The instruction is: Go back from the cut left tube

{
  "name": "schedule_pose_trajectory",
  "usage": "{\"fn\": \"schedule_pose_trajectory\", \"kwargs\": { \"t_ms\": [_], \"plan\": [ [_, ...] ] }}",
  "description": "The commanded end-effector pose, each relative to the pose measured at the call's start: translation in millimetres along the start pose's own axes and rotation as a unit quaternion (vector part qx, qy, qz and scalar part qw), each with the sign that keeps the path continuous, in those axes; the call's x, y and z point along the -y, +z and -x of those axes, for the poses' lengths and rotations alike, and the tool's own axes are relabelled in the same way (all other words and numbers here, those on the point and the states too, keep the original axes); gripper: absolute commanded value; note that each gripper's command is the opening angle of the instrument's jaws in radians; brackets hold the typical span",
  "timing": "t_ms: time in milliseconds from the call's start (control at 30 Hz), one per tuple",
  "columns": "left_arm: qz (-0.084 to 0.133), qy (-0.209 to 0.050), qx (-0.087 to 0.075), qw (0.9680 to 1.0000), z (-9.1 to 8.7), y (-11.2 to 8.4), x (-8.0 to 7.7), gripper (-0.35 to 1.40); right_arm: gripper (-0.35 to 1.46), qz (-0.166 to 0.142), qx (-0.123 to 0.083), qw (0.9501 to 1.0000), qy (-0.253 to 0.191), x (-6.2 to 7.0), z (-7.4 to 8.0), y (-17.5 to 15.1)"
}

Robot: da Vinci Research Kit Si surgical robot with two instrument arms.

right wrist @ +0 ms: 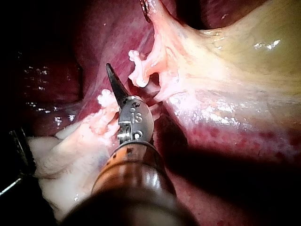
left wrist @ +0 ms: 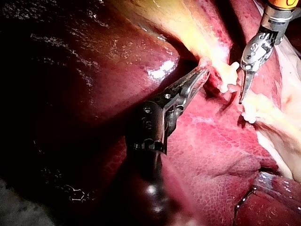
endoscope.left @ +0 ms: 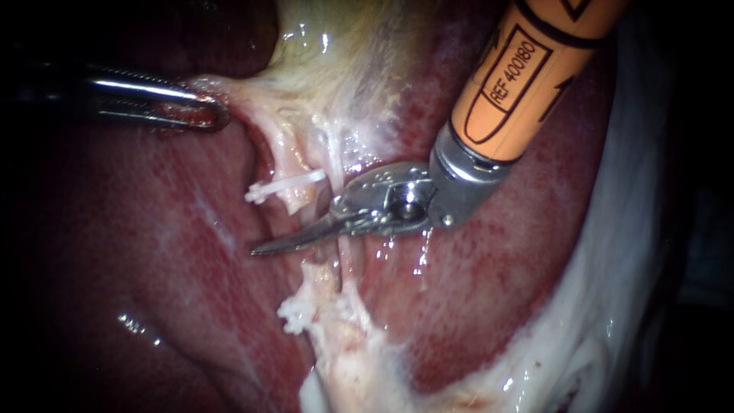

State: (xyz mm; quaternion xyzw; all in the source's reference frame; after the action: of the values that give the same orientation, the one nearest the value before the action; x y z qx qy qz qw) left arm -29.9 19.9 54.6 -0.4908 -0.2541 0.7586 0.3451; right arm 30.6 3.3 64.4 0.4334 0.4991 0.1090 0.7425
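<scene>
- Cut left tube [endoscope.left: 289, 200] was found parted, the right instrument [endoscope.left: 267, 245] crosswise in the gap, blades pressed together.
- Retreat was judged to run along its shaft.
- Gallbladder [endoscope.left: 344, 61] was pinched by the left instrument [endoscope.left: 214, 115].

Dark red liver [endoscope.left: 153, 268] fills the backdrop, wet and glinting under the light, edges fading into darkness.

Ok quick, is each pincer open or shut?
Left instrument: shut on pale tissue.
Right instrument: shut, holding nothing.
</scene>
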Motion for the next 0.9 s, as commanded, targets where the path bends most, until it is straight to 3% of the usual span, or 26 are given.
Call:
{"fn": "schedule_pose_trajectory", "kwargs": {
  "t_ms": [33, 67, 100, 133, 200, 233, 300, 467, 667, 800, 900],
  "plan": [
    [0.000, 0.000, 0.000, 1.0000, 0.0, 0.0, 0.0, -0.35, -0.35, -0.001, -0.002, 1.0000, 0.000, 0.1, 0.0, 0.0],
    [0.000, 0.000, 0.000, 1.0000, 0.0, 0.0, 0.0, -0.35, -0.20, 0.000, -0.007, 1.0000, -0.001, 0.2, 0.0, 0.0],
    [0.000, 0.000, 0.000, 1.0000, 0.0, 0.0, 0.1, -0.35, 0.34, 0.003, -0.013, 0.9999, -0.001, 0.3, -0.1, 0.1],
    [0.000, 0.000, 0.000, 1.0000, 0.0, -0.1, 0.1, -0.35, 0.62, 0.004, -0.018, 0.9998, 0.001, 0.4, -0.1, 0.2],
    [0.001, 0.000, 0.000, 1.0000, 0.1, -0.1, 0.1, -0.35, 1.08, 0.013, -0.026, 0.9995, 0.010, 0.8, -0.2, 0.3],
    [0.001, 0.000, 0.000, 1.0000, 0.1, -0.1, 0.2, -0.35, 1.16, 0.018, -0.028, 0.9994, 0.010, 1.0, -0.2, 0.3],
    [0.001, 0.000, 0.000, 1.0000, 0.1, -0.1, 0.2, -0.35, 1.26, 0.022, -0.029, 0.9993, 0.010, 1.2, -0.3, 0.4],
    [0.001, 0.000, 0.000, 1.0000, 0.1, -0.2, 0.2, -0.35, 1.31, 0.027, -0.031, 0.9991, 0.010, 1.2, -0.3, 0.5],
    [0.001, 0.000, 0.000, 1.0000, 0.1, -0.2, 0.2, -0.35, 1.43, 0.067, -0.046, 0.9966, 0.013, 1.9, 0.2, -0.2],
    [0.001, 0.001, 0.000, 1.0000, 0.2, -0.2, 0.3, -0.35, 1.43, 0.120, -0.041, 0.9919, 0.003, 3.3, 1.3, -1.9],
    [0.001, 0.001, 0.000, 1.0000, 0.2, -0.2, 0.3, -0.35, 1.45, 0.177, -0.016, 0.9833, -0.040, 4.7, 2.2, -4.0]
  ]
}}
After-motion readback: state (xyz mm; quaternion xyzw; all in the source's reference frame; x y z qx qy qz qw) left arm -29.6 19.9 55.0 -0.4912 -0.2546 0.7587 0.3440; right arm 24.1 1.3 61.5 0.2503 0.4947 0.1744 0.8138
